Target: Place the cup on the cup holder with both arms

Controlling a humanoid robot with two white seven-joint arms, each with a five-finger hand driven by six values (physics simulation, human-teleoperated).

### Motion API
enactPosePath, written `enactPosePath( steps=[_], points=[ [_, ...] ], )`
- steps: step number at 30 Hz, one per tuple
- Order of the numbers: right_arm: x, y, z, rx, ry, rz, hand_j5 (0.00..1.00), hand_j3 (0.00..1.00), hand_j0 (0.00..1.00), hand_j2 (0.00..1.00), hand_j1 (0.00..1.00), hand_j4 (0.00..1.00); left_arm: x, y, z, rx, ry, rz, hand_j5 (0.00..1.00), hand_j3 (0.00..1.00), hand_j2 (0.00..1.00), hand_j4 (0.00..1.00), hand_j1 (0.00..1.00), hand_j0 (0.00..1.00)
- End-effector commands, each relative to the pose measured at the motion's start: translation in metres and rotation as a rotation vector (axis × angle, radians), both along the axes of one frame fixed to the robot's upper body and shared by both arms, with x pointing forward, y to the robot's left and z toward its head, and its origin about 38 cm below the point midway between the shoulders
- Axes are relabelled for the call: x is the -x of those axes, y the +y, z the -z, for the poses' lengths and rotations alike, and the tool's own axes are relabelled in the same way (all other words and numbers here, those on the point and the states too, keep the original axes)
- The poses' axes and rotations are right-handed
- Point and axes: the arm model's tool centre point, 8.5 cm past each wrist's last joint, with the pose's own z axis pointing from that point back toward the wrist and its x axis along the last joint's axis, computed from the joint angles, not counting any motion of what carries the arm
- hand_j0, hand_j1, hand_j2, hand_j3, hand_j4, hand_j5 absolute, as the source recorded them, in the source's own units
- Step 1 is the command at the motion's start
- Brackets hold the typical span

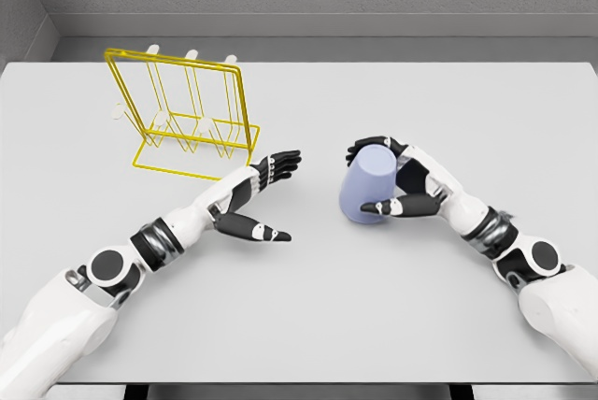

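Observation:
A pale blue cup [368, 186] is held just right of the table's middle, tilted, its wider end toward me. My right hand [388, 178] is shut on it, fingers over the top and thumb under the near side. My left hand [271, 196] is open a short way to the cup's left, fingers stretched toward the right and thumb spread below, touching nothing. The yellow wire cup holder [184, 115] with white pegs stands upright at the back left, just beyond the left hand.
The grey table [308, 307] spreads wide around both arms, with its far edge against a grey wall. The holder's base frame [177, 167] lies close behind my left forearm.

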Motion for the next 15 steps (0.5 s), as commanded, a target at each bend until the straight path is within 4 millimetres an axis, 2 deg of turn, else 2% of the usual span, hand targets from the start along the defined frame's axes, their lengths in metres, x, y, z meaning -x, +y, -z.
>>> enactPosePath(
  steps=[1, 3, 8, 15],
  points=[
    [0.001, 0.015, 0.002, -0.009, -0.005, -0.020, 0.73, 0.73, 0.73, 0.73, 0.73, 0.73, -0.001, -0.001, 0.004, 0.007, 0.014, -0.008, 1.00, 1.00, 1.00, 1.00, 1.00, 1.00],
    [0.001, 0.019, 0.003, -0.017, -0.005, -0.025, 0.73, 0.73, 0.73, 0.73, 0.73, 0.73, -0.002, -0.006, 0.008, 0.017, 0.026, -0.007, 1.00, 1.00, 1.00, 1.00, 1.00, 1.00],
    [-0.002, 0.027, 0.005, -0.012, -0.009, -0.029, 0.73, 0.73, 0.73, 0.73, 0.73, 0.73, -0.006, -0.001, 0.012, 0.015, 0.037, -0.029, 1.00, 1.00, 1.00, 1.00, 1.00, 1.00],
    [-0.004, 0.037, 0.009, 0.015, -0.018, -0.043, 0.73, 0.73, 0.73, 0.73, 0.73, 0.73, -0.007, -0.003, 0.013, 0.025, 0.041, -0.038, 1.00, 1.00, 1.00, 1.00, 1.00, 1.00]
  ],
)
